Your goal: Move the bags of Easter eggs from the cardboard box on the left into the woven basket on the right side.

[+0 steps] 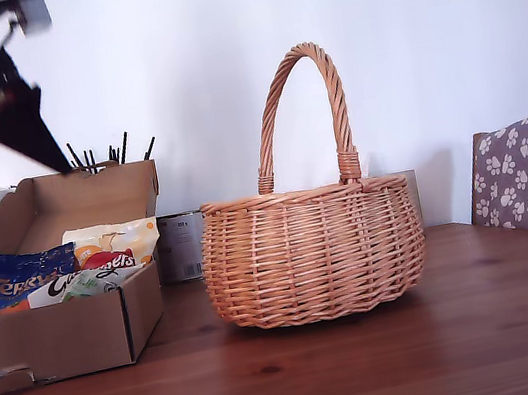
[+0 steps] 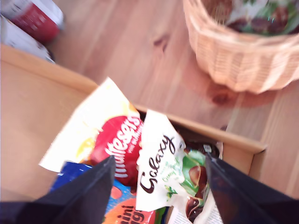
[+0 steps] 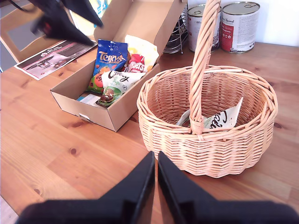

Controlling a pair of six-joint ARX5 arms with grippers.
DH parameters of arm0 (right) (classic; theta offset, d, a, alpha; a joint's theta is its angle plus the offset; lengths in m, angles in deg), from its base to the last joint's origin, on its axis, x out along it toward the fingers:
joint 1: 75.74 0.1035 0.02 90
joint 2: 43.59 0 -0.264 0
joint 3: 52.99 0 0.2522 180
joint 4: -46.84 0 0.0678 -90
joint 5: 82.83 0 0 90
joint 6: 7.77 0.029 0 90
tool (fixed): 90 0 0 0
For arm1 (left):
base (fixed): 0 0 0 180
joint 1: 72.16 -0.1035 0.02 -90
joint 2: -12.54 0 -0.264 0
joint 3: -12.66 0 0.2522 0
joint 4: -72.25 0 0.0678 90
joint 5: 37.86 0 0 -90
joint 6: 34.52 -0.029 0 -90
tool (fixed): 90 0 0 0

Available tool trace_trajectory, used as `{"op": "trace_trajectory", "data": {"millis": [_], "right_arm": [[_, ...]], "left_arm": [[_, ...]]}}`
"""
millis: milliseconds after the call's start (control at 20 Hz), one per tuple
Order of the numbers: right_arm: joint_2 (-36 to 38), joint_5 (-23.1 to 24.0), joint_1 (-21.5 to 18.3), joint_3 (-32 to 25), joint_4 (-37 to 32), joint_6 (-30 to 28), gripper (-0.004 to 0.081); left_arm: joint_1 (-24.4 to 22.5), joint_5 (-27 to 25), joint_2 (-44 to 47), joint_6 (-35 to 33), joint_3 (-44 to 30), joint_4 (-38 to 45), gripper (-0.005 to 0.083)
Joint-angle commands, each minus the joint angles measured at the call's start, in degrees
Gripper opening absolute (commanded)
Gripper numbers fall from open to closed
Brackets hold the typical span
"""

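Exterior view sitting low at table level, facing white wall; first wrist view hovering close above shallow brown cardboard box (image 2: 42, 107); second wrist view looking down from farther back; all sharing round honey-orange wicker basket (image 1: 313, 250).

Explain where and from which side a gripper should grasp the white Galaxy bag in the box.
Grip the Galaxy bag by its flat upper edge, coming down from above. It lies on top of the other bags, and the cardboard box walls likely block side approaches.

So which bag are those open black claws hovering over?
Find the cardboard box beside the woven basket. Under my first gripper lies the white Galaxy bag, overlapping the red Maltesers bag. Only it carries dark looping script.
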Motion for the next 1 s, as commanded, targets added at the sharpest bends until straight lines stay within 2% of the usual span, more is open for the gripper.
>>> {"op": "trace_trajectory", "data": {"millis": [0, 500, 700, 750, 800, 950], "right_arm": [[0.0, -0.2, 0.3, 0.1, -0.3, -0.2, -0.0012], [0.0, -0.2, 0.3, 0.1, -0.1, -0.2, -0.0012], [0.0, -0.2, 0.3, 0.1, -0.2, -0.1, -0.0012], [0.0, -0.2, 0.3, 0.1, -0.1, -0.1, -0.0012], [0.0, -0.2, 0.3, 0.1, -0.1, -0.1, -0.0012], [0.0, -0.2, 0.3, 0.1, -0.2, -0.2, -0.0012]], "left_arm": [[-0.2, 0.3, -4.1, -1.6, -0.5, 1.7, 0.0591], [-0.2, -2.1, -17.0, -3.0, -0.5, 6.8, 0.0591], [-0.1, -2.5, -19.6, -3.0, -0.5, 4.4, 0.0579], [-0.1, -3.0, -19.9, -3.0, -0.5, 3.1, 0.0538], [-0.1, -3.2, -19.9, -2.8, -0.5, 1.9, 0.0456], [0.2, -4.6, -18.4, -2.8, -0.3, -1.0, 0.0101]]}}
